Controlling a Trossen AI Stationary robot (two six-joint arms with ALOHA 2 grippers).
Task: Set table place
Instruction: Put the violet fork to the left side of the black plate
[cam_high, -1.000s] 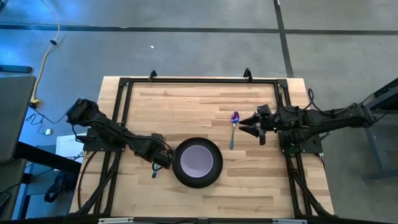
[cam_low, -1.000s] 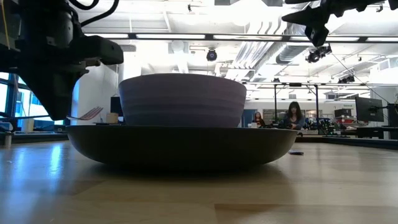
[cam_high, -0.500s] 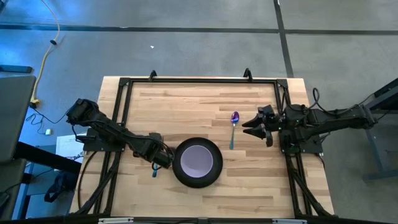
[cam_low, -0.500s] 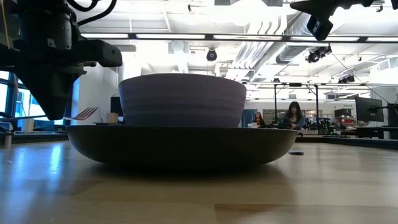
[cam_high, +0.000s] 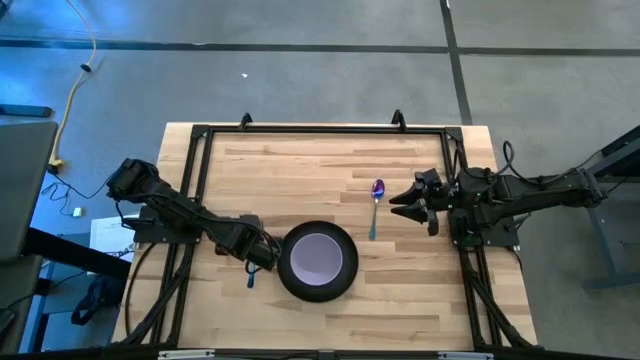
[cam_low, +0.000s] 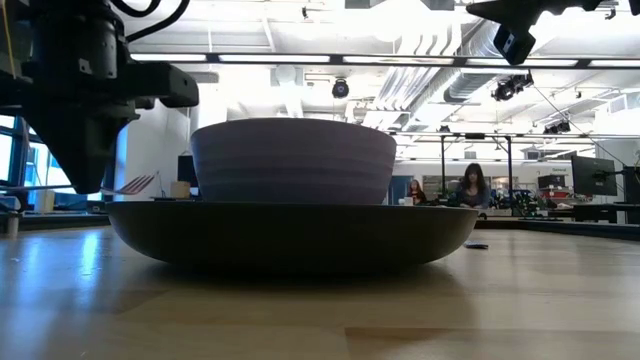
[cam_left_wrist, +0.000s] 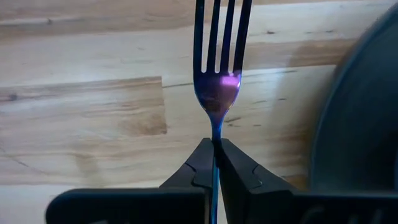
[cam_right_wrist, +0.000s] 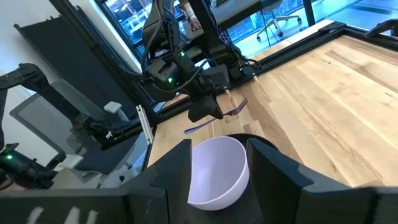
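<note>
On the table (cam_high: 300, 160) a round black plate (cam_high: 318, 296) carries a lavender bowl (cam_high: 318, 256). Just left of the plate, my left gripper (cam_high: 260, 258) points down and is shut on a purple-and-teal fork (cam_left_wrist: 219, 87). The fork's teal handle end (cam_high: 250, 278) points toward the near edge. A purple-and-teal spoon (cam_high: 375, 210) lies flat on the wood right of the plate. My right gripper (cam_high: 393, 200) hovers open beside the spoon, well above it, with nothing between its fingers (cam_right_wrist: 177, 165). My left gripper pinches the fork's thin neck (cam_left_wrist: 214, 132), just behind the head, between its two fingers. They come from above and cross the fork. The fork lies roughly level, tines (cam_low: 140, 183) toward the far edge and clear of the table. I cannot tell if the handle end touches.
Black rails (cam_high: 200, 180) frame the tabletop on all sides. Bare wood lies along the far side and near the front edge. People sit at desks (cam_low: 470, 188) in the room beyond the table.
My left gripper has rolled a little about its downward axis, turning the fork slightly with it. My right gripper has tipped upward a little above the spoon, staying open.
</note>
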